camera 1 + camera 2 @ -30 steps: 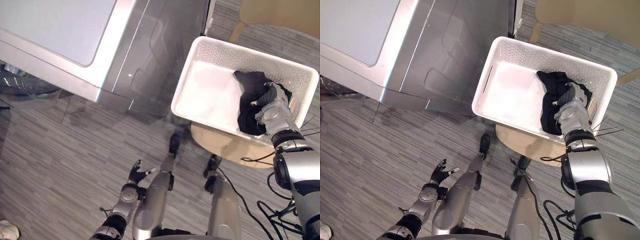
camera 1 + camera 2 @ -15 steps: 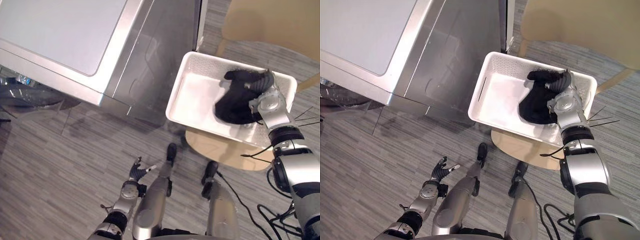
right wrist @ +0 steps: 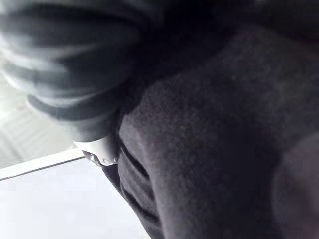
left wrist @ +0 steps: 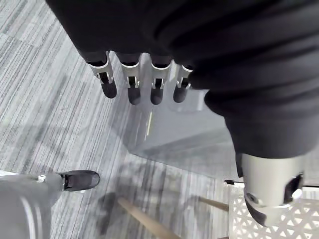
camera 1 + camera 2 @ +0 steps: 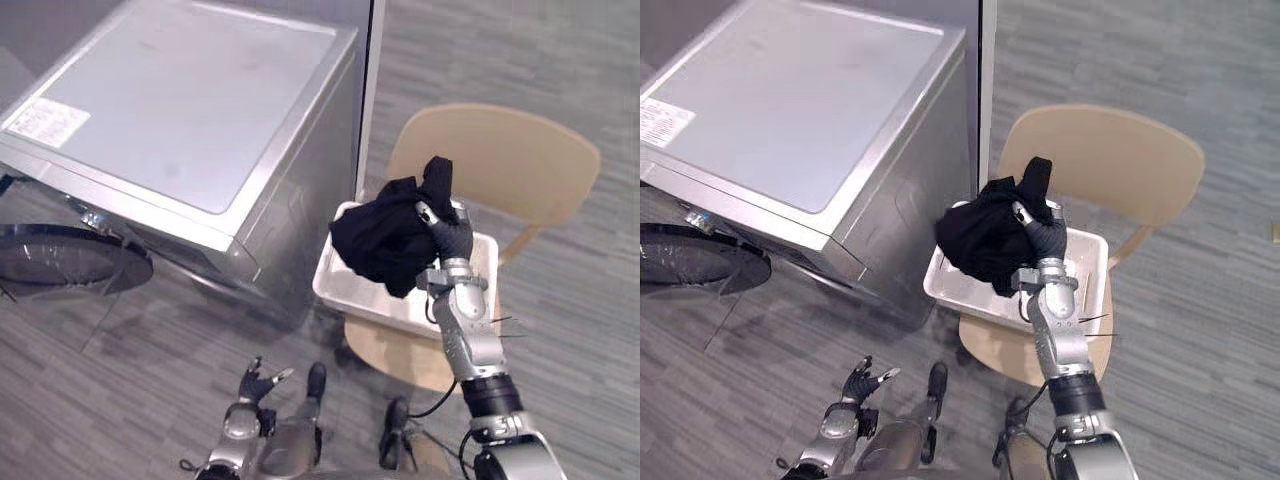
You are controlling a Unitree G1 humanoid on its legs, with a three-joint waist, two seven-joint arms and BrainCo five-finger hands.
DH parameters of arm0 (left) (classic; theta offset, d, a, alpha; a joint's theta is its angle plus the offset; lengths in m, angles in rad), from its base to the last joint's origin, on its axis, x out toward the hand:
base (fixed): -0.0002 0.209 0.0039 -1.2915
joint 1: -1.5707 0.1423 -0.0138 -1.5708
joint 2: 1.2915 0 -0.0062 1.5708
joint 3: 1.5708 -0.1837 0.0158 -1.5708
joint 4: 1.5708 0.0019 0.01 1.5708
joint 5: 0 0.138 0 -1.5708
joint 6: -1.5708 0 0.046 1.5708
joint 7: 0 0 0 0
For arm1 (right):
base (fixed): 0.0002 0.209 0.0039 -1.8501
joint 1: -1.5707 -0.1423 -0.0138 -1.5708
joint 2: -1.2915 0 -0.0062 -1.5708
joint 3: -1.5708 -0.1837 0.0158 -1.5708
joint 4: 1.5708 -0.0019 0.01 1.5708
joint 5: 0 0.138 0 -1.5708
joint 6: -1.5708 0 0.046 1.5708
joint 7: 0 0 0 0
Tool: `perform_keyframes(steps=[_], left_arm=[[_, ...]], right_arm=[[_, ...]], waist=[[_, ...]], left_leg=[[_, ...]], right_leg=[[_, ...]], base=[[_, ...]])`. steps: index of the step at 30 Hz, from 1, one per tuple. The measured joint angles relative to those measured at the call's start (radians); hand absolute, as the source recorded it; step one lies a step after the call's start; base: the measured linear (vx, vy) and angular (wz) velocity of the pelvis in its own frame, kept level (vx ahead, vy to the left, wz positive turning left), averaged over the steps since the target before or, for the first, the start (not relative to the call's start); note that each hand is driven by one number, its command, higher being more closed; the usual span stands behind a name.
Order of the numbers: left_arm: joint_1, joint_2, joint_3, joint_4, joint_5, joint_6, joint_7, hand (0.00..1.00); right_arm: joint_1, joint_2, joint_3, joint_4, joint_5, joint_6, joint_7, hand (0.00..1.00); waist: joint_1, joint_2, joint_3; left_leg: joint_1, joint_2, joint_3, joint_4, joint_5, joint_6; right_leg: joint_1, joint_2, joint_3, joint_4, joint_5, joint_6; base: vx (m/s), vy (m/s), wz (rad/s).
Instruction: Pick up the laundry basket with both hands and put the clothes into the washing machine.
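Right hand point(image 5: 448, 238) has its fingers curled tight round a bunch of black clothes point(image 5: 385, 243) and holds it up above the white laundry basket point(image 5: 336, 287). The basket sits on a tan chair point(image 5: 500, 160), just beside the silver washing machine point(image 5: 190, 120), whose round door point(image 5: 70, 262) hangs open. Left hand point(image 5: 258, 381) is low down near the grey floor point(image 5: 120, 380), fingers loose and holding nothing.

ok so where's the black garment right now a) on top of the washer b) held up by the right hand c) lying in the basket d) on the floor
b: the right hand is curled round the black garment, holding it above the white basket.
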Motion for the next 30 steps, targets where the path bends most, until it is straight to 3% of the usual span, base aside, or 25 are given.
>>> perform_keyframes(steps=[3,5,7,9,12,14,15,16,17,20,22,23,25,27,30], left_arm=[[0.044,0.002,0.025,-0.009,-0.002,-0.002,0.001,0.00],[0.042,0.013,0.021,-0.018,-0.002,-0.002,-0.001,0.00],[0.038,0.015,0.020,-0.059,-0.006,-0.006,0.000,0.00],[0.033,0.017,0.027,-0.143,-0.023,-0.017,0.003,0.00],[0.066,0.016,0.040,-0.288,-0.041,-0.029,0.010,0.00],[0.101,-0.048,0.046,-0.405,-0.069,-0.056,0.027,0.00],[0.111,-0.056,0.043,-0.428,-0.080,-0.059,0.027,0.00],[0.123,-0.071,0.015,-0.478,-0.106,-0.058,0.027,0.00],[0.121,-0.076,-0.007,-0.508,-0.124,-0.059,0.022,0.00],[0.125,-0.076,-0.055,-0.599,-0.129,-0.071,0.009,0.00],[0.136,-0.073,-0.063,-0.680,-0.128,-0.085,0.000,0.00],[0.121,-0.070,-0.070,-0.727,-0.123,-0.097,-0.001,0.00],[0.084,-0.041,-0.105,-0.765,-0.122,-0.132,-0.002,0.00],[0.064,-0.024,-0.143,-0.780,-0.101,-0.146,-0.004,0.00],[0.011,-0.020,-0.218,-0.777,-0.078,-0.146,-0.014,0.00]], right_arm=[[0.042,0.023,0.092,-0.065,0.013,-0.040,0.050,1.00],[0.046,0.026,0.145,-0.065,0.021,-0.047,0.072,1.00],[0.068,0.025,0.158,-0.063,0.019,-0.048,0.081,1.00],[0.077,0.023,0.168,-0.045,0.016,-0.048,0.081,1.00],[0.048,0.013,0.201,-0.026,-0.004,-0.048,0.081,1.00],[0.024,-0.029,0.210,-0.018,-0.003,-0.049,0.084,1.00],[0.023,-0.043,0.212,-0.018,-0.003,-0.048,0.084,1.00],[0.023,-0.078,0.210,-0.018,-0.010,-0.048,0.079,1.00],[0.017,-0.101,0.197,-0.009,-0.023,-0.048,0.079,1.00],[-0.016,-0.131,0.168,0.045,-0.061,-0.042,0.078,1.00],[-0.017,-0.138,0.164,0.047,-0.083,-0.041,0.078,1.00],[-0.024,-0.151,0.164,0.047,-0.101,-0.041,0.079,1.00],[-0.036,-0.154,0.168,0.050,-0.124,-0.031,0.084,1.00],[-0.061,-0.152,0.224,0.050,-0.147,-0.032,0.103,1.00],[-0.061,-0.151,0.265,0.051,-0.150,-0.031,0.126,1.00]], waist=[[0.002,-0.030,-0.023],[0.001,-0.035,-0.024],[-0.001,-0.036,-0.022],[0.002,-0.038,-0.019],[0.031,-0.038,-0.017],[0.056,0.051,-0.008],[0.054,0.064,-0.003],[0.049,0.089,0.007],[0.050,0.085,0.013],[0.032,0.068,0.015],[0.020,0.088,0.003],[0.009,0.103,-0.001],[0.003,0.088,-0.006],[-0.003,0.097,-0.014],[-0.002,0.121,-0.033]], left_leg=[[0.027,0.011,0.049,0.001,-0.008,0.001],[0.038,0.012,0.056,0.002,-0.015,-0.005],[0.026,0.006,0.042,0.029,-0.017,-0.003],[-0.024,-0.016,-0.032,0.110,-0.019,0.009],[-0.077,-0.030,-0.100,0.141,-0.002,-0.026],[-0.129,0.032,-0.182,0.104,0.020,-0.068],[-0.134,0.042,-0.198,0.088,0.017,-0.071],[-0.137,0.071,-0.178,0.027,-0.048,-0.093],[-0.162,0.075,-0.104,0.032,-0.105,-0.068],[-0.182,0.018,0.088,0.143,-0.083,-0.029],[-0.146,0.034,0.149,0.318,-0.054,0.018],[-0.140,0.028,0.150,0.293,-0.035,-0.014],[-0.100,0.000,0.115,0.129,0.113,-0.075],[-0.027,0.021,0.135,0.102,0.059,-0.029],[0.059,0.058,0.112,0.002,0.025,-0.051]], right_leg=[[0.010,0.013,0.050,-0.018,0.014,0.002],[-0.011,0.009,0.074,0.037,0.002,-0.002],[-0.048,-0.005,0.112,0.157,-0.054,0.005],[-0.080,-0.015,0.188,0.411,-0.165,0.006],[-0.046,0.003,0.202,0.359,-0.255,-0.007],[-0.048,0.091,0.117,0.285,-0.226,-0.047],[-0.050,0.101,0.094,0.285,-0.221,-0.056],[-0.051,0.106,0.026,0.266,-0.201,-0.084],[-0.049,0.084,-0.021,0.234,-0.184,-0.100],[-0.061,0.002,-0.115,0.196,-0.141,-0.111],[-0.080,-0.023,-0.158,0.220,-0.138,-0.114],[-0.083,-0.024,-0.194,0.234,-0.139,-0.113],[-0.065,-0.047,-0.235,0.162,-0.103,-0.109],[-0.024,-0.042,-0.279,0.094,-0.058,-0.100],[-0.016,-0.019,-0.295,0.088,-0.054,-0.069]], base=[[0.00,-0.008,-0.48],[-0.03,-0.016,-0.23],[-0.06,-0.051,0.41],[-0.06,-0.150,1.14],[-0.14,-0.242,0.80],[-0.25,-0.243,0.64],[-0.30,-0.288,1.15],[-0.24,-0.210,1.30],[-0.23,-0.141,1.32],[-0.15,-0.069,1.16],[-0.10,-0.037,0.99],[-0.12,-0.025,0.96],[-0.14,-0.012,0.88],[-0.10,0.016,0.53],[-0.07,0.065,0.24]])
